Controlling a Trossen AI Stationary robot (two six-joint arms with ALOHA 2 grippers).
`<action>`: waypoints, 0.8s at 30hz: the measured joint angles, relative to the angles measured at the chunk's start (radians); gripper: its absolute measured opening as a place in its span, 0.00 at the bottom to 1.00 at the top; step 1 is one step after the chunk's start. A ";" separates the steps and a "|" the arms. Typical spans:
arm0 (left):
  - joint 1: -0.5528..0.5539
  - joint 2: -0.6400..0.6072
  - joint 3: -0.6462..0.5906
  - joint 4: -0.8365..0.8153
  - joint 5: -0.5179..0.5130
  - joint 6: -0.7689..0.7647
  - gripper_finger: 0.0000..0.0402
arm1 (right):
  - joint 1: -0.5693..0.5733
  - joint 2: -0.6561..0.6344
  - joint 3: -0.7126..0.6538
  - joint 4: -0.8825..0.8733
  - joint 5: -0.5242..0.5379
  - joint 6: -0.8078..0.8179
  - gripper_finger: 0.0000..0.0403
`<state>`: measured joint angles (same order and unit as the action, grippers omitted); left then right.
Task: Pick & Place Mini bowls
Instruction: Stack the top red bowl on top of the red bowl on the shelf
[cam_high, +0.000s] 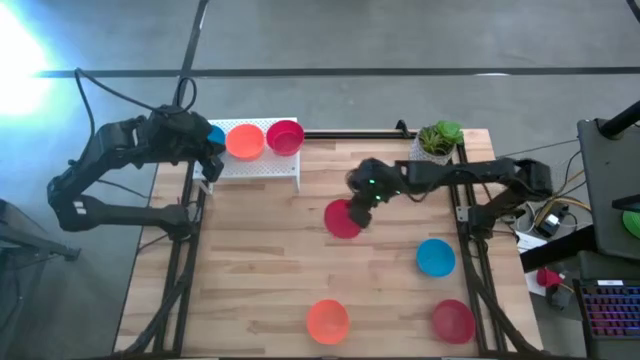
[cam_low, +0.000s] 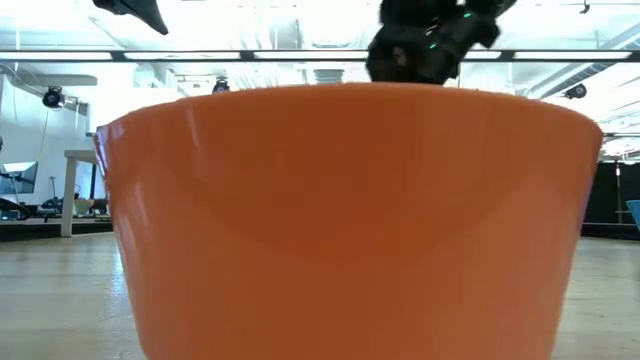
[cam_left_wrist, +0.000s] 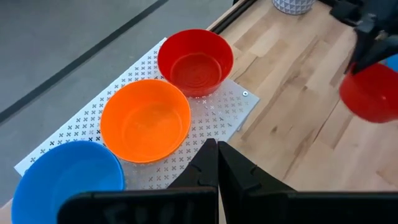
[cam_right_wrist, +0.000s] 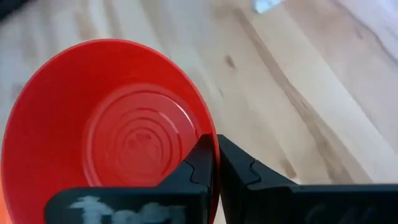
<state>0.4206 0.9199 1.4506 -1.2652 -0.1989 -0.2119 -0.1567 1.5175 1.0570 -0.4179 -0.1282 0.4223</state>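
Bowls are partly put away. Three mini bowls sit on the white rack (cam_high: 262, 163) at about eleven o'clock on the worktop (cam_high: 260, 260): a blue bowl (cam_left_wrist: 65, 180), an orange bowl (cam_high: 244, 140) and a red bowl (cam_high: 285, 136), side by side.

Near the middle of the worktop, the right pincer (cam_right_wrist: 216, 163) is squeezed tight on the rim of another red bowl (cam_high: 342, 219). The wrist view shows the rim pinched between its two fingers. I think this bowl goes to the rack next.

Three more bowls wait on the worktop: a blue one (cam_high: 435, 257) at four o'clock, a red one (cam_high: 453, 320) at five o'clock and an orange one (cam_high: 327, 320) at six o'clock.

The left pincer (cam_left_wrist: 217, 163) is closed and holds nothing. It hangs over the rack, beside the three bowls.

So about half the job looks done.
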 joint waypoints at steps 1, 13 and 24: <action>0.000 0.000 0.000 0.000 0.000 0.000 0.00 | -0.004 0.032 0.031 -0.035 0.000 0.013 0.02; 0.000 0.000 0.000 0.000 0.000 0.006 0.00 | -0.037 0.377 0.406 -0.302 -0.037 -0.149 0.02; 0.000 0.000 0.000 0.000 0.000 0.007 0.00 | -0.125 0.372 0.601 -0.439 -0.058 -0.193 0.02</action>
<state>0.4210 0.9199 1.4506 -1.2652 -0.1989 -0.2050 -0.2820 1.8892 1.6576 -0.8566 -0.1861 0.2292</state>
